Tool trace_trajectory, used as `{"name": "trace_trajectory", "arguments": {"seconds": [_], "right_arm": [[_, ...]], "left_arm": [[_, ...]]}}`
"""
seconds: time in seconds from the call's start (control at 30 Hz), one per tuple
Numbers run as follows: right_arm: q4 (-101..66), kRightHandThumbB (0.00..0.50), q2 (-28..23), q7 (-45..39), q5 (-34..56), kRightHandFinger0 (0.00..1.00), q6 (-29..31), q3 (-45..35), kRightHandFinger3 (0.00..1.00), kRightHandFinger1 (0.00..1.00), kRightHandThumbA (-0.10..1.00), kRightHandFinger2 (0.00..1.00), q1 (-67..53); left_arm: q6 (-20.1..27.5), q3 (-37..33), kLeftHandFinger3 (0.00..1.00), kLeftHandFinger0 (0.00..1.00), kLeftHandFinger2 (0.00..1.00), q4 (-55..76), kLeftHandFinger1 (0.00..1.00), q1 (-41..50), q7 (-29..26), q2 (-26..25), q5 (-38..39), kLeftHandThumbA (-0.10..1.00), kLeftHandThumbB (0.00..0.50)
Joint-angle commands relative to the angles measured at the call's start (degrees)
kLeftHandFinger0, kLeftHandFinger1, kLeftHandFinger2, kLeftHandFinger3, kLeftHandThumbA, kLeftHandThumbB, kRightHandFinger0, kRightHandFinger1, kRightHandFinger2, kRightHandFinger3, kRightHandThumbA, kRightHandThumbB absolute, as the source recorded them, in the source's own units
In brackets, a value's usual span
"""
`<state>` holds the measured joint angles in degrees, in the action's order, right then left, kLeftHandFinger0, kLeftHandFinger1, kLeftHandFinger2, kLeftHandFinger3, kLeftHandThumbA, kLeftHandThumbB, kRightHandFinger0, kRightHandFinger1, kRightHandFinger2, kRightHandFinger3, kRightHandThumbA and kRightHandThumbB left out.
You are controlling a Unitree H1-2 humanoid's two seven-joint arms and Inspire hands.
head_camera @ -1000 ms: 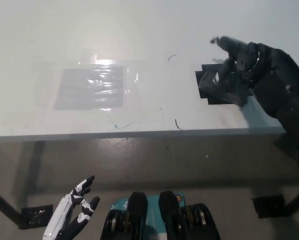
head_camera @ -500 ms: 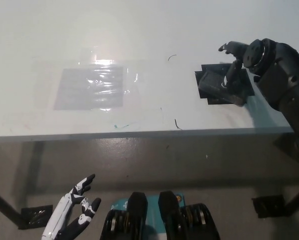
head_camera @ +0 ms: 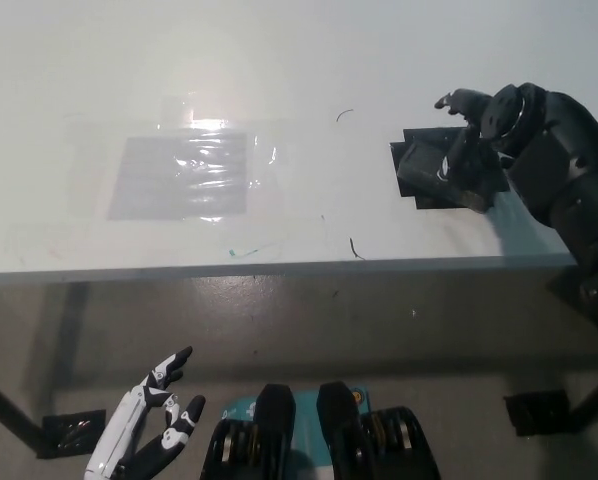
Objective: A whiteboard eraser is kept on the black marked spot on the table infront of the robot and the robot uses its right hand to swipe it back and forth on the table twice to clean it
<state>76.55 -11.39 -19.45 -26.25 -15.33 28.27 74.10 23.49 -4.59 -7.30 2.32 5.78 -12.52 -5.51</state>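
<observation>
The dark whiteboard eraser lies on the black marked spot at the table's right side. My black right hand reaches in from the right and hangs over the eraser's right end, its fingers apart, one stretched out toward the left. It covers that end of the eraser, and I see no closed grip on it. My white left hand rests low at the lower left, below the table edge, open with fingers spread.
A grey rectangle under shiny clear film is taped to the white table at centre left. Small pen marks sit near the front edge. Black table feet stand on the floor below.
My right hand came lower over the eraser and drew back to the right, then settled down over its right end again. The eraser has stayed on the spot. The left hand barely moved.
</observation>
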Motion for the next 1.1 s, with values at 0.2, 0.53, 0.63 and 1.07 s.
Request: {"name": "trace_trajectory", "arguments": {"seconds": [0.2, 0.53, 0.63, 1.07], "right_arm": [[1.1, 0.403, 0.1, 3.0, -1.7, 1.0, -2.6, 1.0, 1.0, 1.0, 1.0, 1.0, 1.0], [-0.6, 0.205, -0.3, 23.8, -4.7, 0.24, 1.7, 1.5, 0.76, 0.32, 0.41, 0.45, -1.4], [-2.0, 0.167, -0.7, 26.7, -4.2, 0.0, 3.9, 0.5, 0.32, 0.01, 0.36, 0.07, -1.3], [-2.0, 0.201, -0.9, 29.1, -4.1, 0.0, 4.5, 0.7, 0.29, 0.0, 0.43, 0.0, -0.6]], "left_arm": [[0.9, 0.1, 1.0, 1.0, 1.0, 1.4, 1.0, -0.7, 0.9, -0.9, 0.2, 0.64, 0.404], [0.6, -0.1, 1.0, 1.0, 1.0, 1.6, 1.0, -0.9, 1.0, -0.9, 0.0, 0.64, 0.405], [0.6, 0.0, 1.0, 1.0, 1.0, 1.3, 1.0, -1.3, 1.0, -0.9, 0.0, 0.64, 0.409], [0.0, -0.1, 1.0, 1.0, 1.0, 1.5, 1.0, -1.8, 1.0, -1.2, -1.1, 0.65, 0.428]]}}
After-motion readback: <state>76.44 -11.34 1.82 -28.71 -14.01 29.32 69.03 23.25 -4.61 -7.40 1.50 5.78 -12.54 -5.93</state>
